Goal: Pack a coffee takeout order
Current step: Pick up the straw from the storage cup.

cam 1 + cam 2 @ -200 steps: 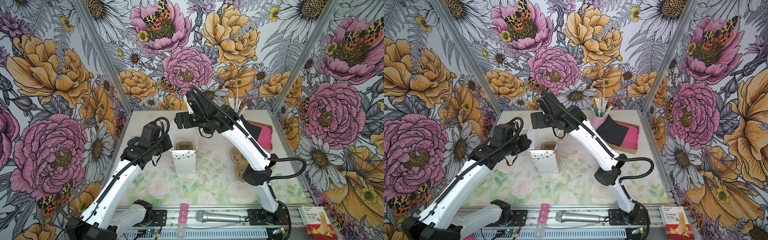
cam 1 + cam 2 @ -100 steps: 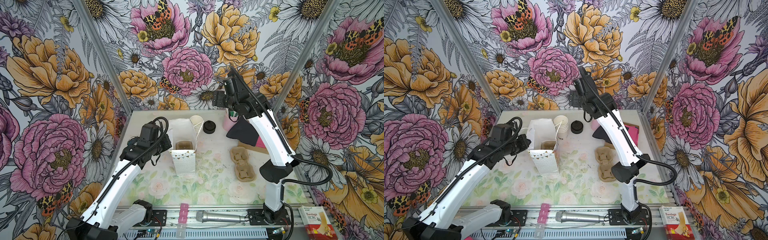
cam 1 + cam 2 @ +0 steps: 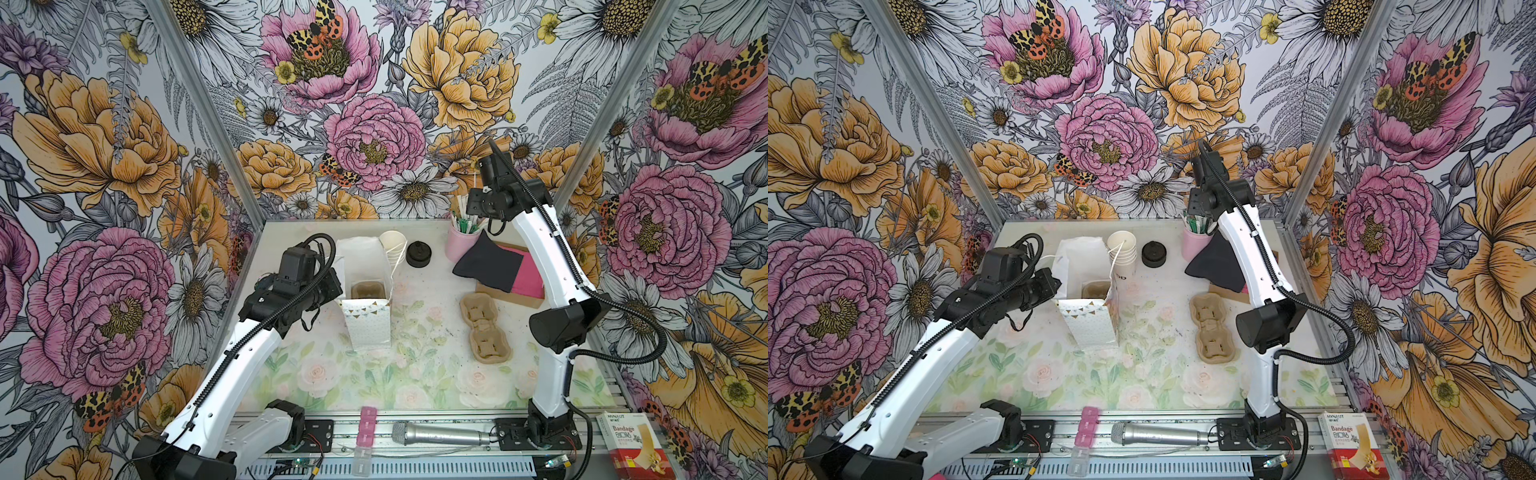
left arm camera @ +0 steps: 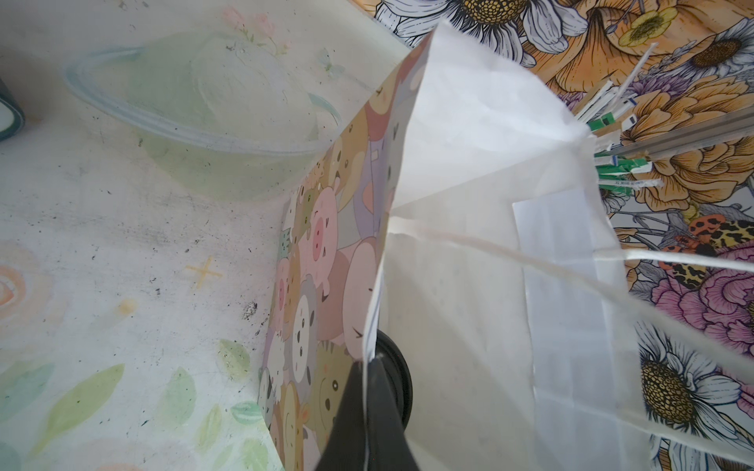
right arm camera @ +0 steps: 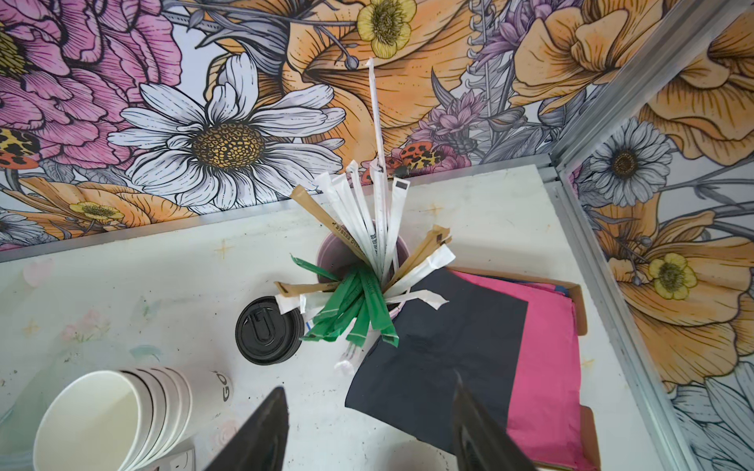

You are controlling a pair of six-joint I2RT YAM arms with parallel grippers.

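Observation:
A patterned paper bag [image 3: 365,322] stands open at mid-table, with a cardboard carrier [image 3: 365,289] inside. My left gripper [image 4: 369,407] is shut on the bag's rim [image 4: 377,310], one finger on each side of the wall. Behind the bag a stack of white paper cups [image 3: 392,245] leans, and the black domed lid [image 3: 418,253] sits beside it. The black napkin [image 3: 488,266] lies on a pink one at the back right. My right gripper [image 5: 369,387] hangs high above the lid, straws and black napkin [image 5: 440,350], open and holding nothing.
A pink cup of wrapped straws [image 3: 461,245] stands at the back, between lid and napkins. The pink napkin [image 3: 530,274] lies in a shallow cardboard tray. A second cardboard carrier [image 3: 484,326] lies right of the bag. A microphone [image 3: 440,436] and bandage box [image 3: 631,440] lie at the front rail.
My right arm has swung from over the bag to the back right, above the straw cup, and its jaws have narrowed somewhat. The left arm and the bag have stayed put.

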